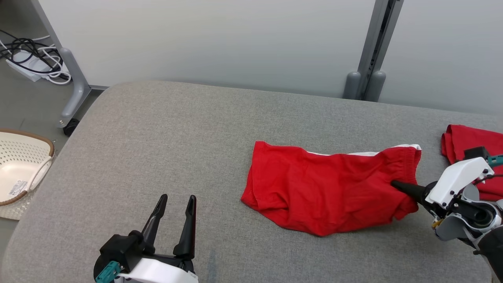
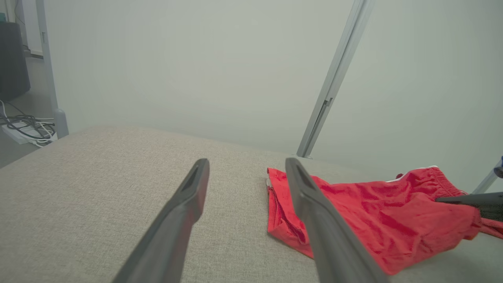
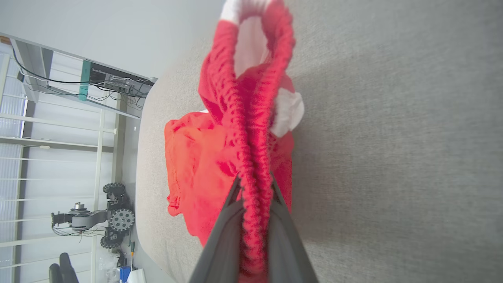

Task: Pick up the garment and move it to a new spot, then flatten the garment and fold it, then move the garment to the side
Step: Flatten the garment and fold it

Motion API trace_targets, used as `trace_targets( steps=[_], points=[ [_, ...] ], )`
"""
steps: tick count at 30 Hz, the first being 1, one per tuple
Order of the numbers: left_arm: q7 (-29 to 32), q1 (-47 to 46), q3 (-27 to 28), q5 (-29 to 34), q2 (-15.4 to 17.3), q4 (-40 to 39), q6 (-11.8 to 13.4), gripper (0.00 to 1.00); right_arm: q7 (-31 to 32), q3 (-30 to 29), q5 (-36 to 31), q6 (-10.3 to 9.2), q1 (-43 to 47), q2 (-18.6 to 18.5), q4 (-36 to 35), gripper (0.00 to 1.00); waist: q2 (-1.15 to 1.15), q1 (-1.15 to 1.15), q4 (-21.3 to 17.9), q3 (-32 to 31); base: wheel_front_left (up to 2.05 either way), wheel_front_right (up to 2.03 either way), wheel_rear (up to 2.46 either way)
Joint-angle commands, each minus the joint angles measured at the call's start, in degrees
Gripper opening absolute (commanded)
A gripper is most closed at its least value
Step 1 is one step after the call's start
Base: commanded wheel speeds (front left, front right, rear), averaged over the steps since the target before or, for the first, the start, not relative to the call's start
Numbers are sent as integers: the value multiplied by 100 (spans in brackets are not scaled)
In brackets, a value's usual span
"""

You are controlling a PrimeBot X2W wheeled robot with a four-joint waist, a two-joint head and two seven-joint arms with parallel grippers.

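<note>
The garment (image 1: pixel 326 188) is a pair of red shorts with a white lining, lying spread and wrinkled on the grey padded table (image 1: pixel 165 133). My right gripper (image 1: pixel 395 183) is shut on its ribbed waistband at the garment's right end; in the right wrist view the red waistband (image 3: pixel 255 165) runs up between the two dark fingers (image 3: pixel 220 239). My left gripper (image 1: pixel 177 200) hovers open near the front left of the table, well left of the garment (image 2: pixel 373 220), with nothing between its fingers (image 2: pixel 188 196).
A second red cloth (image 1: pixel 471 149) lies at the table's right edge, behind my right wrist. A white laundry basket (image 1: pixel 19 169) sits on the floor to the left. Grey partition posts (image 1: pixel 369 51) and cables (image 1: pixel 31 59) stand behind the table.
</note>
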Motion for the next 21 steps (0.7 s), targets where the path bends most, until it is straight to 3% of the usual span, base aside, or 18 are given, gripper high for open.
trace_targets(
  steps=[1,11,21],
  points=[
    [-21,9,-23,-55,23,16,-11,100,138,-102,196,4,89,8,-139,0,0,0,42,1,0,0,0],
    [-21,-31,-87,-140,22,74,-3,100,418,-313,618,4,112,192,-851,0,0,0,380,41,0,0,0],
    [-22,-125,-193,-220,22,121,17,100,-31,-333,500,4,-125,544,-509,0,0,0,877,139,0,0,0]
  ],
)
